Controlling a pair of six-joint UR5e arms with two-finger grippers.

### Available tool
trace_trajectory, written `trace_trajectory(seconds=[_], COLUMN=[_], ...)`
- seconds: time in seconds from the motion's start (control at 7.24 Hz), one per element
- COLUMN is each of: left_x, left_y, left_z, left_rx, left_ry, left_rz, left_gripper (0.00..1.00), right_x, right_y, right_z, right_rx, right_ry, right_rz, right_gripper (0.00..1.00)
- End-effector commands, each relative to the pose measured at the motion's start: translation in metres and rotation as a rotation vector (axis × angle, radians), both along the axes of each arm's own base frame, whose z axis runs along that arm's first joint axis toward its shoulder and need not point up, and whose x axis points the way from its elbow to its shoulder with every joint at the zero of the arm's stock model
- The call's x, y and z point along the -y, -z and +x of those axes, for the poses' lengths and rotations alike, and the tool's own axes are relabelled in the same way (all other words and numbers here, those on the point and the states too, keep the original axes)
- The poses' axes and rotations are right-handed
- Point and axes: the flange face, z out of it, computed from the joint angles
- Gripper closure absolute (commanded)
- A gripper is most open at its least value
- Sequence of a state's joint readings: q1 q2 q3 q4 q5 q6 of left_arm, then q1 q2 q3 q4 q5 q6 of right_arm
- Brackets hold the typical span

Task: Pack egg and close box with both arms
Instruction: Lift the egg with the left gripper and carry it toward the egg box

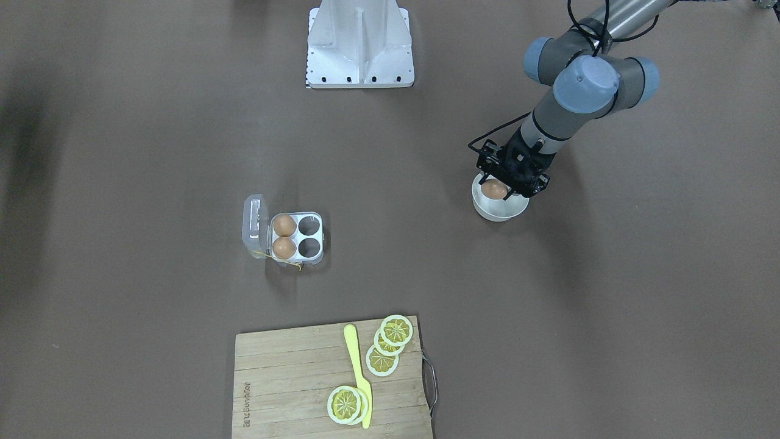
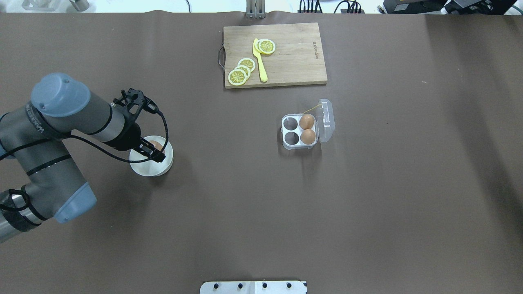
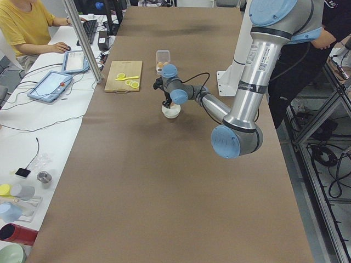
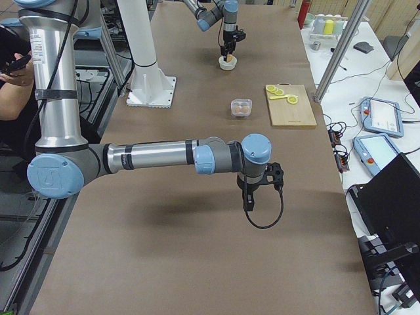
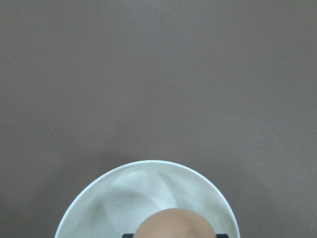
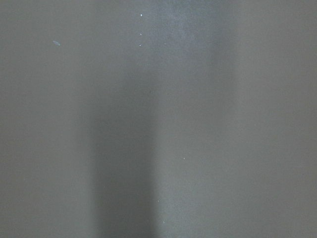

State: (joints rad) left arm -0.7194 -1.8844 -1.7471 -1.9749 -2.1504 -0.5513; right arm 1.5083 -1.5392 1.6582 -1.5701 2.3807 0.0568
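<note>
Board (image 1: 292, 378) stamp illegible, left gripper (image 1: 501, 186) clamped on egg (image 1: 493, 190) at bowl (image 1: 501, 211), right gripper (image 4: 248, 202) unclear

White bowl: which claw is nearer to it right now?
Left. The left claw is down at the bowl, straddling the egg there. The right claw hangs over the table, far from the bowl.

Robotics lab; teach pendants (image 4: 376, 115), operator (image 3: 23, 27)
</note>
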Motion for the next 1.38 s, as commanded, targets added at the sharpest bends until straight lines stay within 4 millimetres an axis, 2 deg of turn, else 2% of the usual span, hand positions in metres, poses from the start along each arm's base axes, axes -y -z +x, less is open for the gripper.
trace_trajectory(seconds=[0.0,0.28,0.55,0.83,0.97,1.1,1.24], left_x=[0.024,0.04,0.058,0.072,0.087,0.089,0.083], left_y=[0.03,0.091,0.146,0.163,0.171,0.189,0.206], left_z=[-0.027,-0.016,0.006,0.015,0.031,0.058,0.083], left_rx=[-0.062,-0.135,-0.189,-0.248,-0.299,-0.357,-0.374], left_ry=[0.025,0.105,0.15,0.222,0.268,0.303,0.342], left_rz=[-0.001,-0.072,-0.13,-0.128,-0.13,-0.141,-0.129], left_gripper=[0.54,0.54,0.54,0.54,0.54,0.54,0.54], right_x=[0.0,0.001,0.002,0.0,0.0,-0.002,-0.001], right_y=[0.0,0.001,0.002,0.0,0.0,-0.002,-0.002], right_z=[0.001,0.002,0.003,0.008,0.008,0.01,0.012], right_rx=[0.0,0.002,0.0,0.001,0.001,0.001,0.001], right_ry=[-0.003,-0.004,-0.006,-0.014,-0.014,-0.018,-0.023], right_rz=[0.0,0.001,0.005,0.001,-0.001,-0.004,-0.004], right_gripper=[0.0,0.0,0.0,0.0,0.0,0.0,0.0])
